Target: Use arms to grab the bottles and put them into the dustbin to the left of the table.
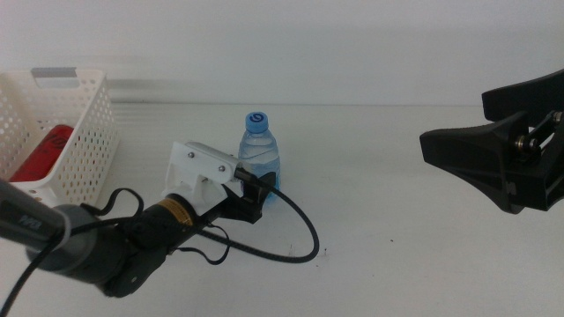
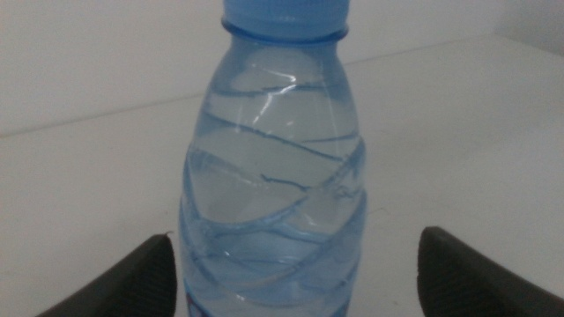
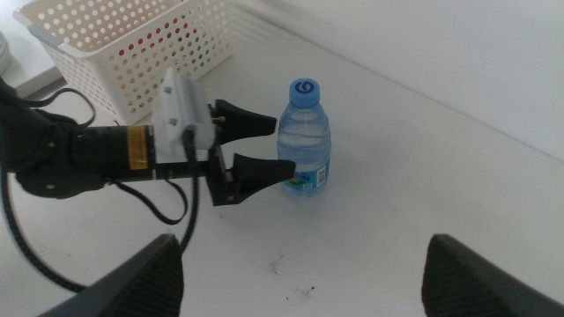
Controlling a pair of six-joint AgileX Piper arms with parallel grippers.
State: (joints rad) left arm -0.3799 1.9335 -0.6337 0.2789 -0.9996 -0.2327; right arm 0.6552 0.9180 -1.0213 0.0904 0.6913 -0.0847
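Note:
The small clear water bottle [image 1: 260, 148] with a blue cap stands upright on the white table [image 1: 397, 229], right of the dustbin. My left gripper [image 1: 263, 190] is open at its lower body. In the left wrist view the bottle [image 2: 273, 176] fills the space between my jaws, one close beside it and the other well apart. The right wrist view shows the bottle [image 3: 304, 141] and the left gripper [image 3: 282, 146] too. The white perforated dustbin [image 1: 84, 141] stands at the left with the red can [image 1: 42, 154] lying inside. My right gripper [image 1: 454, 119] is open and empty, high at the right. The yellow tea bottle is out of view.
The left arm's black cable [image 1: 304, 233] loops over the table in front of the bottle. The dustbin [image 3: 132, 44] also shows in the right wrist view behind the left arm. The table's back edge meets a white wall.

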